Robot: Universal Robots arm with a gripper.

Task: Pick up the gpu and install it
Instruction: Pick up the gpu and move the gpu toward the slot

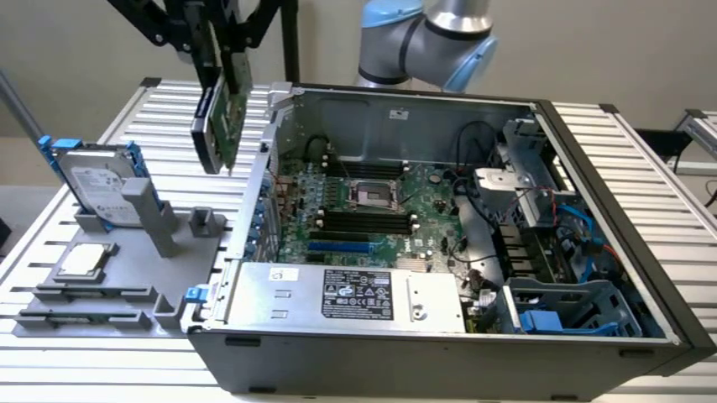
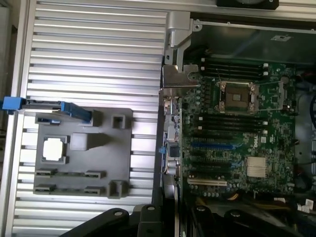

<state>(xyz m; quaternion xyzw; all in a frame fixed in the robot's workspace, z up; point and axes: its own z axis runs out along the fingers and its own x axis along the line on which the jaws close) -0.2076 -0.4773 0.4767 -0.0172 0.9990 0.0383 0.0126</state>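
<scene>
The pincer is partly closed, clamped on the upper end of the gpu. The card hangs beneath it, clear of all surfaces, long axis near vertical, green board edge lowest. It sits above the bench, just outside the open computer case on the exterior view's left. The motherboard expansion slots lie lower and toward the exterior view's right, inside the case wall.

Count:
- gpu: one, held
- arm: one
- hard drive: one, upright in the grey fixture
- cpu chip: one, flat on that fixture
- case: one
</scene>
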